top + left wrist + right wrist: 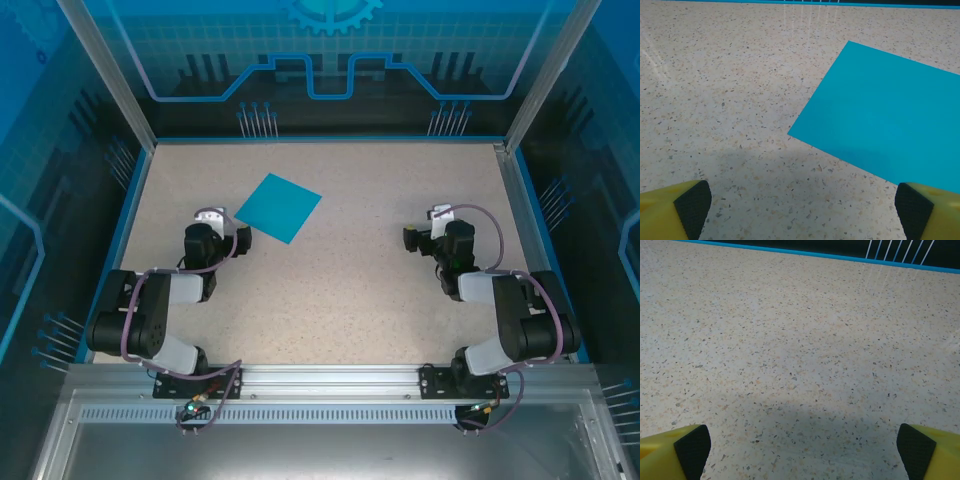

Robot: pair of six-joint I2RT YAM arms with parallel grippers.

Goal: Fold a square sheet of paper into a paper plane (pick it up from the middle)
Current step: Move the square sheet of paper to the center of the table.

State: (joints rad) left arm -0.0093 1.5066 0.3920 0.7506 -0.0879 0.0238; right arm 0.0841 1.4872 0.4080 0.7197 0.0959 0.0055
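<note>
On speckled stone-look table (380,300): square sheet of paper (278,207), flat, smooth, teal. L gripper (800,217), R gripper (800,457): jaws wide apart, empty.

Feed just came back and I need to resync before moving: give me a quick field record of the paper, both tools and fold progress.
paper: square sheet of paper, flat, unfolded, turned diamond-wise on the table, left of centre
left tool: open, empty, sheet just ahead to its right
right tool: open, empty, low over the table, far from the sheet
progress: no fold made, sheet not picked up
</note>
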